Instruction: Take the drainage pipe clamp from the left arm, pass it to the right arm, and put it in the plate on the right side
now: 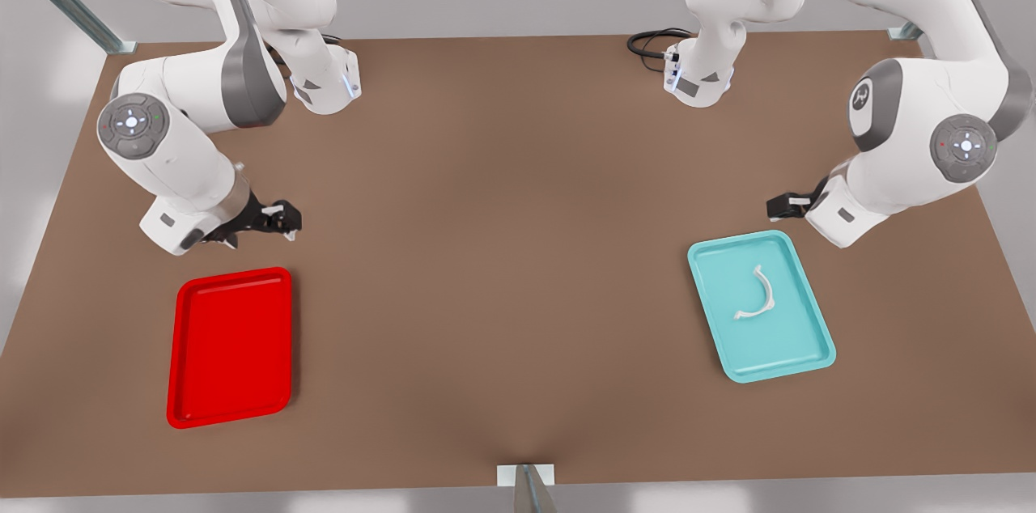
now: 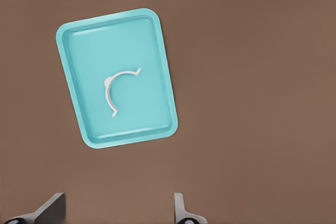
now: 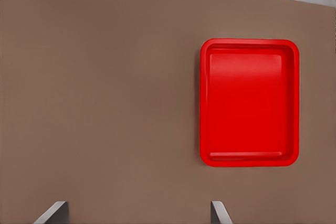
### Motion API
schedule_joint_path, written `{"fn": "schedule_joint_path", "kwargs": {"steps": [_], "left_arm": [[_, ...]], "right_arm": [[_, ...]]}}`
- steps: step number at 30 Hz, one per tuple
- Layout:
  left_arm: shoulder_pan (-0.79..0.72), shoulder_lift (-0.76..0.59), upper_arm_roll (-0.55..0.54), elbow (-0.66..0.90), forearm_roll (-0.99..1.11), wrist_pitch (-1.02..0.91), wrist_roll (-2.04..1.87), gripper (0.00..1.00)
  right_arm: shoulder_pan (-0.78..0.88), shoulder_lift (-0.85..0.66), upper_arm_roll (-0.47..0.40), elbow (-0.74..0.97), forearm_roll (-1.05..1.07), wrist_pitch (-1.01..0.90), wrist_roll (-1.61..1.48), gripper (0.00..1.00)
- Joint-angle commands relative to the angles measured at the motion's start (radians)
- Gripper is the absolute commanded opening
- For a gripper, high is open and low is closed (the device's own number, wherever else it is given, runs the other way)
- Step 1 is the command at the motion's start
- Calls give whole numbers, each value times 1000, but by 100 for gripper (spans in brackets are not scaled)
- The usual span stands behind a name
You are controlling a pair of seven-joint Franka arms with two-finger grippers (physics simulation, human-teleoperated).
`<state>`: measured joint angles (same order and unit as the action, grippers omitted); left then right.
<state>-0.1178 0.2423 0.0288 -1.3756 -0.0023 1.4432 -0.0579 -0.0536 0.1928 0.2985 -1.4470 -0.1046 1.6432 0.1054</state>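
Observation:
The white half-ring drainage pipe clamp lies flat in a teal tray on the front view's right. My left gripper hovers open just behind that tray, holding nothing. An empty red plate rests on the front view's left. Just behind it, my right gripper is open and empty above the table.
A brown table carries both trays, with wide bare room between them. A loop of black cable lies by the left arm's base at the back. A metal bracket sits at the table's front edge.

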Motion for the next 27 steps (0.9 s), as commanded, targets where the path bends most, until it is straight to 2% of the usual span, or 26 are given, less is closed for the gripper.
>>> {"fn": "schedule_joint_path", "kwargs": {"steps": [1, 3, 4, 8, 10, 13, 21, 23, 25, 27], "left_arm": [[1, 9, -1, 0, 15, 80, 174, 100], [36, 86, 3, -10, 7, 146, 103, 100], [69, 140, 3, -51, 5, 253, 47, 100], [141, 138, 5, -447, -16, 856, -97, 100], [150, 101, 7, -606, -16, 1072, -96, 100], [181, 109, 8, -734, -10, 1327, -83, 100], [187, 166, 10, -803, -7, 1438, -82, 100], [188, 190, 10, -806, -7, 1438, -82, 97], [188, 199, 10, -821, -7, 1439, -83, 89], [190, 203, 10, -826, -7, 1439, -83, 71]], "right_arm": [[0, -1, 1, 2, -1, 66, 68, 100], [0, -1, 1, 0, 0, 66, 68, 100], [0, -1, 1, 0, 0, 66, 71, 100], [0, -1, 1, 0, -1, 66, 66, 100], [0, -1, 1, 0, -1, 66, 65, 100], [0, -1, 1, 0, -1, 66, 65, 100], [0, -1, 1, 0, -1, 67, 65, 100], [0, -1, -1, 0, -1, 69, 65, 100], [0, -1, 1, 0, -1, 69, 65, 100], [0, -1, 1, 0, -1, 69, 63, 100]]}}
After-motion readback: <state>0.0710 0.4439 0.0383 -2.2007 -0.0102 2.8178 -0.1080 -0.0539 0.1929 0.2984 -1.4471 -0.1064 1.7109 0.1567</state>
